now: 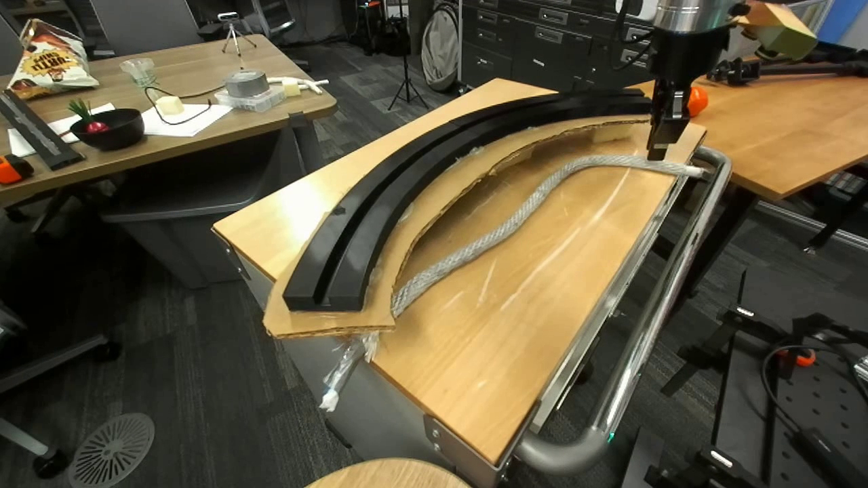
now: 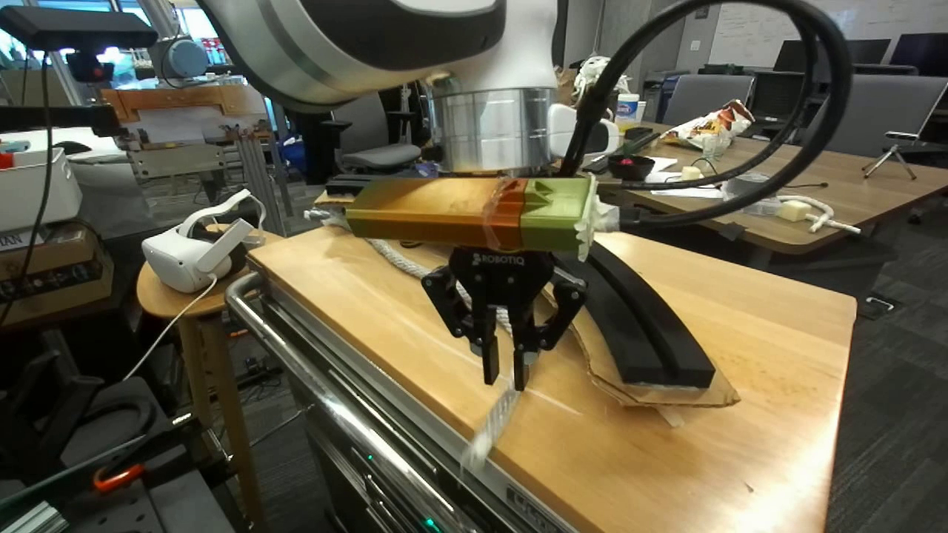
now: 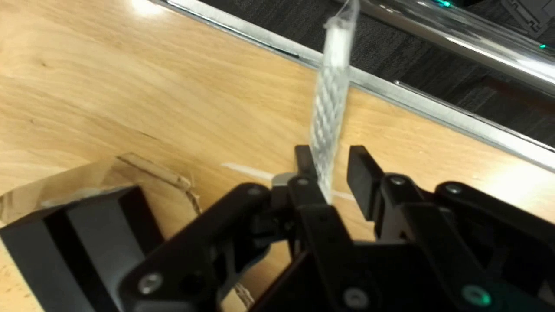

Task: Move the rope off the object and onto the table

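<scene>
Rope (image 1: 518, 218) lay off black arc (image 1: 369, 244), along tabletop (image 1: 488, 379) inside curve, both ends past edges. End effector (image 2: 505, 383) stood parted, rope showing in its gap, unclamped. Step in hand was likely release; next move probably called for straight lift without snagging rope.

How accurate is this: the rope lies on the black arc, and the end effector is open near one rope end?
Not on the black arc: an exterior view shows the rope lying mostly on the table, along the arc's inner side. The end effector is indeed open near one rope end.
</scene>
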Controlling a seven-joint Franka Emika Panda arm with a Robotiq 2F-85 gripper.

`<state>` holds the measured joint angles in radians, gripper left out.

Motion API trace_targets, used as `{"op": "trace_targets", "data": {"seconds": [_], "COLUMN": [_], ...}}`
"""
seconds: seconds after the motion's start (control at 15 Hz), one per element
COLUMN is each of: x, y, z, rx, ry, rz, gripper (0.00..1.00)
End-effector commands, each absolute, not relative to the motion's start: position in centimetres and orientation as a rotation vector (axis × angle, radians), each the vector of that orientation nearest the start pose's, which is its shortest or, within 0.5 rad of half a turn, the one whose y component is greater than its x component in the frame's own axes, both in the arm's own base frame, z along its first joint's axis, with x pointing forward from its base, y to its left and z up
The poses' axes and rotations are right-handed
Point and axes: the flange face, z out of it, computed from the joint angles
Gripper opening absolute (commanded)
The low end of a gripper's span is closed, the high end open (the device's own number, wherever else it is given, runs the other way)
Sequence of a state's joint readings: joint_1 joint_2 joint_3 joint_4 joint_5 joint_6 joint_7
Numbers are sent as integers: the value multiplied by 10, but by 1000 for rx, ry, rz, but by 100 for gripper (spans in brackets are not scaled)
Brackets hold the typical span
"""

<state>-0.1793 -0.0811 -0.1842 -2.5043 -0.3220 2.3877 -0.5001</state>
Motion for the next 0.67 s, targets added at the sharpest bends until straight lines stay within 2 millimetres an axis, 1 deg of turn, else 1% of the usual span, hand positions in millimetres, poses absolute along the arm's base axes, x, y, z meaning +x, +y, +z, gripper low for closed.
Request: {"op": "trace_targets", "data": {"seconds": [0.0,0.07,0.2,0.27,0.33,0.4,0.47,0.53,0.6], "x": [384,375,353,338,322,360,346,338,334], "y": [-149,-148,-145,-143,-143,-150,-149,-149,-149], "z": [348,351,360,360,357,354,354,355,358], "rx": [-3261,-3290,-3323,-3326,-3312,-3313,-3311,-3310,-3311], "ry": [-673,-677,-690,-700,-663,-674,-656,-643,-636], "rz": [11,-64,-207,-283,-365,-184,-235,-266,-285], "gripper": [60,69,82,91,97,81,88,96,98]}}
